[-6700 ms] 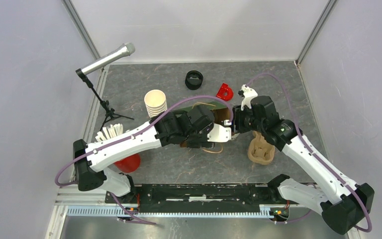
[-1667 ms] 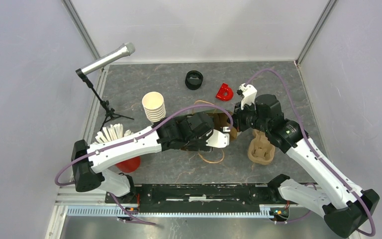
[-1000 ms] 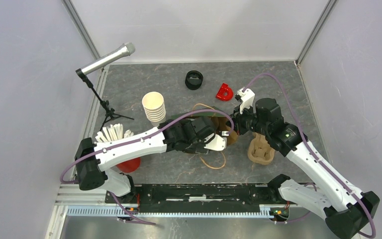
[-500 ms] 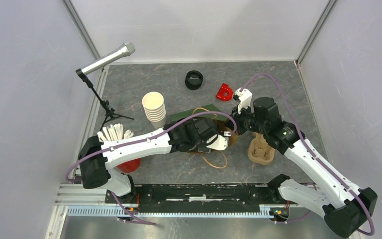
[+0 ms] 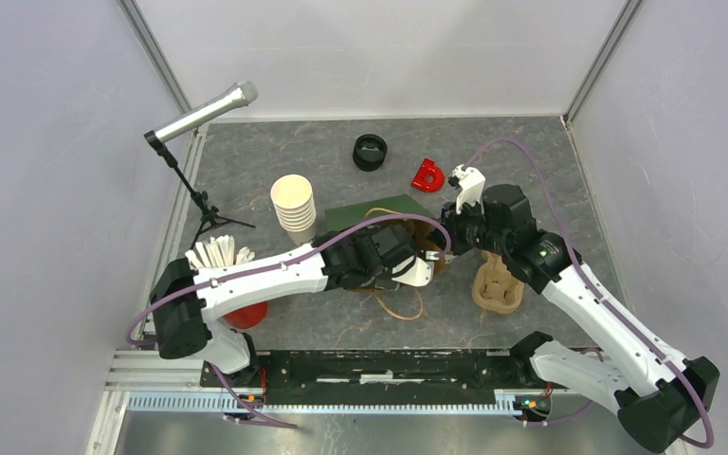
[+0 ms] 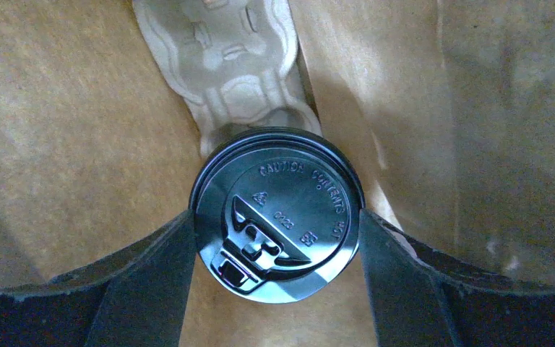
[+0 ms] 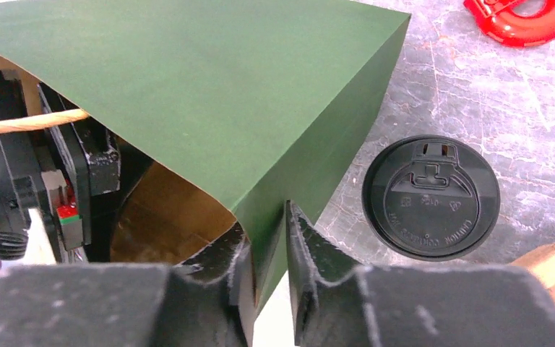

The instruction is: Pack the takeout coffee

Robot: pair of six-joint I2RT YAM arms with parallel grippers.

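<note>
Inside the green paper bag [image 5: 374, 210], my left gripper [image 6: 278, 225] is shut on one takeout coffee cup. Only its black lid [image 6: 278, 213] shows, a finger pressed to each side. A pulp carrier [image 6: 231, 72] lies just beyond it in the bag; whether the cup sits in a pocket is hidden. A loose black lid lies on the table right of the bag [image 7: 188, 79]. My right gripper [image 7: 269, 246] straddles the bag's mouth edge, jaws slightly apart, with a gap beside the outer finger [image 7: 307, 246].
A pulp cup carrier [image 5: 496, 284] stands right of the bag under my right arm. A stack of lidless cups [image 5: 294, 202], a red cup of white sticks [image 5: 223, 265], black lids [image 5: 370, 152], a red object [image 5: 427, 174] and a microphone stand [image 5: 199, 194] ring the bag.
My right gripper's jaws have narrowed a little on the bag's edge. The bag's green side has settled back and shows more. My left gripper keeps its hold inside the bag.
</note>
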